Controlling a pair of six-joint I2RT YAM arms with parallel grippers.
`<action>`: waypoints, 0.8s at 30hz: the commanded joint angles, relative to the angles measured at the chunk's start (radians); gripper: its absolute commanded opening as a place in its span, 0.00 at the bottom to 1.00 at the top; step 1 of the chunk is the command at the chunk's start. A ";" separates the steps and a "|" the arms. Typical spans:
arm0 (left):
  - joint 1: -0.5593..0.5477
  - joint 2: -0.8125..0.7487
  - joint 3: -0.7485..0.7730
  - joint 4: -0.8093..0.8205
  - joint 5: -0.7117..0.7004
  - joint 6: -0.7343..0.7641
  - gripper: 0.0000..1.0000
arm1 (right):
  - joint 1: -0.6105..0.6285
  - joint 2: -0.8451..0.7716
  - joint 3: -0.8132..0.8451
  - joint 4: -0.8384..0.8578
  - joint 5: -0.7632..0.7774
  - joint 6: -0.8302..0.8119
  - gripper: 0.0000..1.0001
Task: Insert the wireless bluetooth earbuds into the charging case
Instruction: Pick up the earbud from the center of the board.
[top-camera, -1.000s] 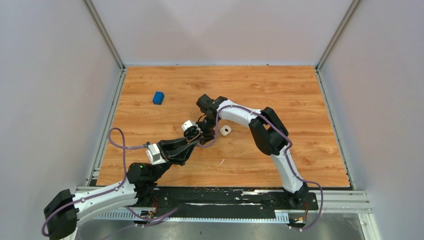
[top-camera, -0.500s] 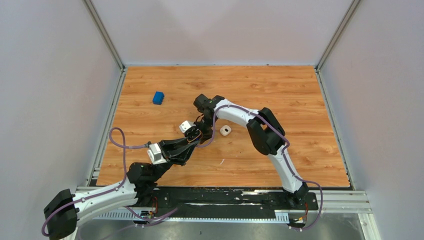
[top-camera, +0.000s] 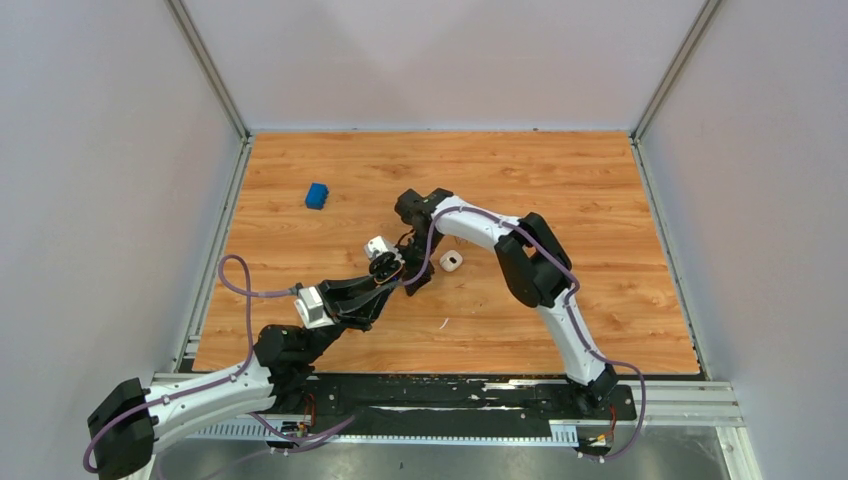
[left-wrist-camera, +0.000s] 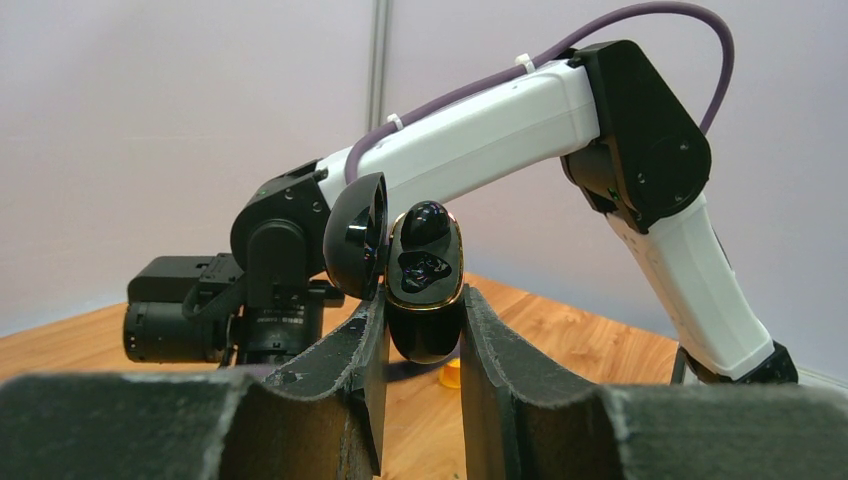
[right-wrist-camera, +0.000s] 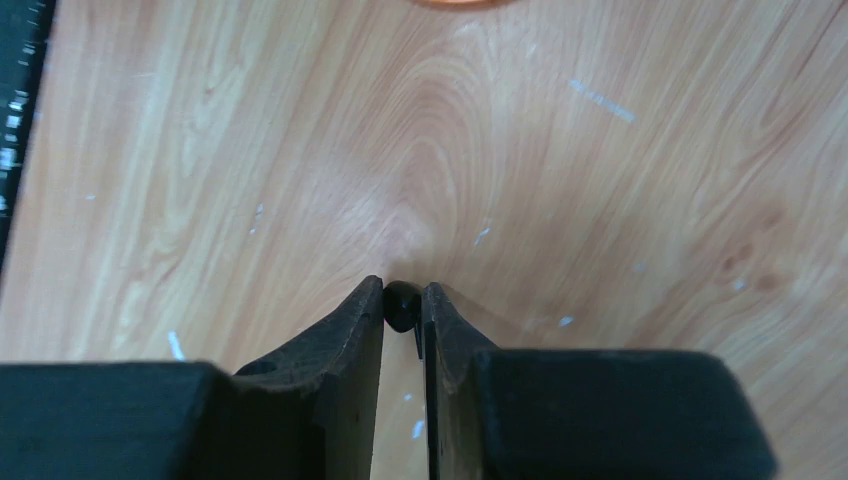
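The right gripper (right-wrist-camera: 403, 292) has its jaws pinched almost together, with only a sliver of gap between them, and at their very tips they clamp one of the wireless bluetooth earbuds (right-wrist-camera: 402, 306), a tiny glossy black bud. It sits low over the wooden table (right-wrist-camera: 620, 210), and whether it touches the boards cannot be told. The left gripper (left-wrist-camera: 424, 300) is likewise clenched, its two dark fingers (left-wrist-camera: 350, 370) pressing the sides of the charging case (left-wrist-camera: 425, 335), a small black oval shell with a thin gold rim, held upright above the table. The case's lid (left-wrist-camera: 357, 248) is swung open to one side, baring the glossy black hollow inside; whether a bud already lies in it cannot be made out. From above, the two grippers are close together near the middle of the table, the right one just beside the left. Behind the case in the left wrist view rises the right arm (left-wrist-camera: 500, 130), white with black joints and a purple cable (left-wrist-camera: 640, 12); its wrist carries a small line of print that is too fine to read, and no other writing shows. A small yellow piece (left-wrist-camera: 451, 376) lies on the table just beyond the left fingers. A small white object (top-camera: 451, 261) lies just right of the grippers, and a blue block (top-camera: 317, 195) lies well apart at the far left.
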 joint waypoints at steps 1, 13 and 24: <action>0.002 -0.016 -0.062 0.001 0.001 0.012 0.00 | -0.071 -0.055 -0.036 -0.079 -0.151 0.118 0.15; 0.003 0.010 -0.063 -0.011 -0.039 0.046 0.00 | -0.268 -0.200 -0.178 -0.139 -0.589 0.168 0.16; 0.004 0.126 -0.061 0.009 -0.146 0.088 0.00 | -0.395 -0.301 -0.132 -0.533 -0.854 -0.101 0.18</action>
